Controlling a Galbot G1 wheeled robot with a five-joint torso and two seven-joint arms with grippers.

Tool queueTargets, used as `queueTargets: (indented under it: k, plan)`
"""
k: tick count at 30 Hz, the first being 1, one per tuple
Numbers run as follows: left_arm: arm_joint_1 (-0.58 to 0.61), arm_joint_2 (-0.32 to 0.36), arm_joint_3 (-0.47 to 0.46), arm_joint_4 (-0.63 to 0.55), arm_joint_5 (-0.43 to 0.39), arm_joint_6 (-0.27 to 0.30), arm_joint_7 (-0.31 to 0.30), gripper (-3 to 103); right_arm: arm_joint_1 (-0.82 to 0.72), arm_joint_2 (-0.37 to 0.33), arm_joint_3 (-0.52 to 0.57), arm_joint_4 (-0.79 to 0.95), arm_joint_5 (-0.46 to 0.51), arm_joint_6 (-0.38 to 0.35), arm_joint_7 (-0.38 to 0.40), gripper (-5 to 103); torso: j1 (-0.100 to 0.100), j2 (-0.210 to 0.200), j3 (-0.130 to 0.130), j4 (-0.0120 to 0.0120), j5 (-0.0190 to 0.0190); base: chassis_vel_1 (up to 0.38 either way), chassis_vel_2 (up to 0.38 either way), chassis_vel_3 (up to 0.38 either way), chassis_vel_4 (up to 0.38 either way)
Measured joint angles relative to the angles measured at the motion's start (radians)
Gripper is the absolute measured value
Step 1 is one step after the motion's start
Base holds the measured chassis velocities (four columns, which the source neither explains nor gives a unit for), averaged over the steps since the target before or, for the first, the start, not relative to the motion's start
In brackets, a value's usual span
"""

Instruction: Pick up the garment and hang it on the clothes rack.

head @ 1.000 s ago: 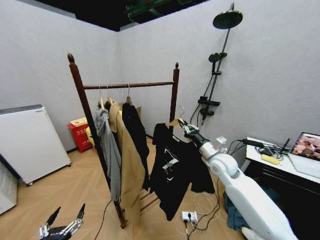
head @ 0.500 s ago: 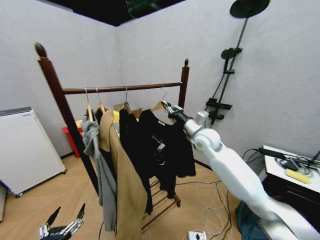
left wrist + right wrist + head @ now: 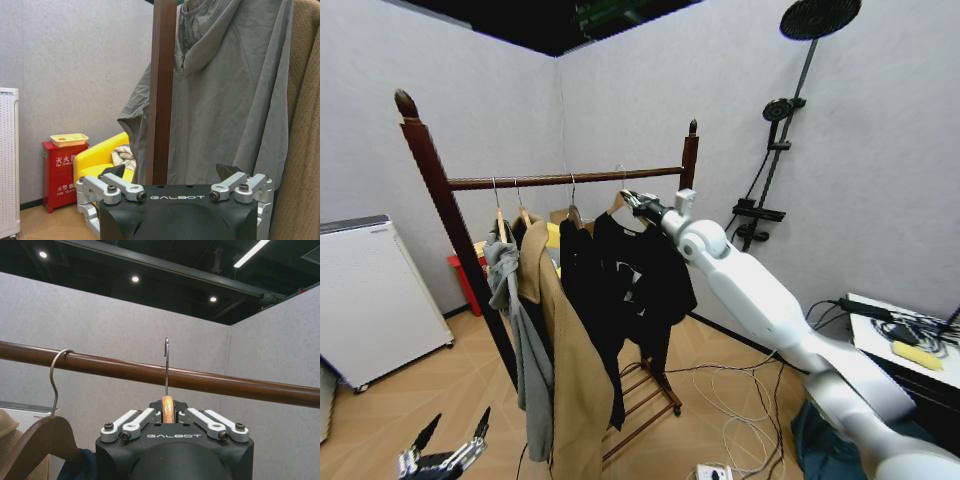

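Up high, right claw (image 3: 632,199) clamped on garment (image 3: 638,275) hanger, hook tip visible.

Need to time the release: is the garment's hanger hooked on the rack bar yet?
Cannot tell: the hook crosses the clothes rack bar, but which side it is on is unclear. The right gripper grips the hanger.

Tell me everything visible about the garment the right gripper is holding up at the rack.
The garment is a black top of soft-looking cloth with a pale print on the chest, hanging limp and full length from a pale wooden hanger. The right gripper is shut on the hanger's neck, holding it up at the clothes rack. In the right wrist view the metal hook stands upright across the bar; whether it rests on it cannot be told. Its left side brushes another black garment on the rack.
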Motion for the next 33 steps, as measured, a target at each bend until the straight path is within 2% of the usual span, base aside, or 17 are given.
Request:
queueTargets:
  k: [6,12,14,15,16,19,20,21,22,24,25,27,28,29,31,32,33]
  plan:
    - [0.000,0.000,0.000,0.000,0.000,0.000,0.000,100,0.025,0.024,-0.023,-0.037,0.049,-0.059,0.006,9,0.000,0.000,0.000,0.0000,0.0003,0.000,0.000,0.000,0.000]
    - [0.000,0.000,0.000,0.000,0.000,0.000,0.000,100,-0.052,-0.026,0.009,0.023,0.087,-0.081,0.033,8,0.000,0.000,-0.001,0.0003,-0.0002,0.000,0.000,0.000,0.000]
    - [0.000,0.000,0.000,0.000,0.000,0.000,0.001,100,-0.140,-0.080,0.053,0.100,0.076,-0.051,0.037,19,0.000,0.000,0.000,-0.0001,0.0010,0.000,0.000,0.000,0.000]
    - [0.000,0.000,0.000,0.000,0.000,0.000,0.001,100,-0.140,-0.080,0.053,0.100,0.076,-0.051,0.037,19,0.000,0.000,0.000,-0.0001,0.0010,0.000,0.000,0.000,0.000]
    - [0.000,0.000,0.000,0.000,0.000,0.000,0.000,100,-0.169,-0.099,0.073,0.136,0.074,-0.043,0.044,24,0.000,0.000,0.000,0.0000,0.0010,0.000,0.000,0.000,0.000]
    - [0.000,0.000,0.000,0.000,0.000,0.000,0.000,100,-0.343,-0.188,0.193,0.336,0.011,-0.009,0.077,40,0.000,0.000,0.000,-0.0004,0.0006,0.000,0.000,0.000,0.000]
    - [0.000,0.000,0.000,0.000,0.000,0.000,0.000,100,-0.343,-0.188,0.193,0.336,0.011,-0.009,0.077,40,0.000,0.000,0.000,-0.0004,0.0006,0.000,0.000,0.000,0.000]
    - [0.000,0.000,0.000,0.000,0.000,0.000,0.000,100,-0.416,-0.218,0.234,0.401,-0.013,0.004,0.095,46,0.000,0.000,0.000,-0.0003,0.0008,0.000,0.000,0.000,0.000]
    - [0.000,0.000,0.000,0.000,0.000,0.000,0.000,100,-0.451,-0.231,0.254,0.429,-0.020,0.010,0.103,46,0.000,0.000,0.000,-0.0001,0.0003,0.000,0.000,0.000,0.000]
    - [0.000,0.000,0.000,0.000,0.000,0.000,0.000,100,-0.661,-0.284,0.388,0.571,-0.043,0.019,0.136,56,0.000,0.000,0.000,-0.0003,0.0010,0.000,0.000,0.000,0.000]
    - [0.000,0.000,0.000,0.000,0.000,0.000,0.000,100,-0.661,-0.284,0.388,0.571,-0.043,0.019,0.136,56,0.000,0.000,0.000,-0.0003,0.0010,0.000,0.000,0.000,0.000]
    - [0.000,0.000,0.000,0.000,0.000,0.000,0.000,100,-0.756,-0.300,0.460,0.638,-0.054,0.022,0.149,61,0.000,0.000,0.000,-0.0004,0.0012,0.000,0.000,0.000,0.000]
    - [0.000,0.000,0.000,0.000,0.000,0.000,0.000,100,-0.864,-0.310,0.539,0.707,-0.066,0.026,0.162,67,0.000,0.000,0.000,-0.0004,0.0000,0.000,0.000,0.000,0.000]
    - [0.000,0.000,0.000,0.000,0.000,0.000,0.000,100,-1.037,-0.309,0.646,0.797,-0.086,0.034,0.182,78,0.000,0.000,0.000,-0.0006,0.0007,0.000,0.000,0.000,0.000]
    - [0.000,0.000,0.000,0.000,0.000,0.000,0.000,100,-1.101,-0.303,0.688,0.829,-0.095,0.039,0.192,78,0.000,0.000,0.000,-0.0005,0.0010,0.000,0.000,0.000,0.000]
    - [0.000,0.000,0.000,0.000,0.000,0.000,0.000,100,-1.191,-0.289,0.753,0.877,-0.108,0.043,0.210,84,0.000,0.000,0.000,-0.0004,0.0004,0.000,0.000,0.000,0.000]
    - [0.000,0.000,0.000,0.000,0.000,0.000,0.000,100,-1.191,-0.289,0.753,0.877,-0.108,0.043,0.210,84,0.000,0.000,0.000,-0.0004,0.0004,0.000,0.000,0.000,0.000]
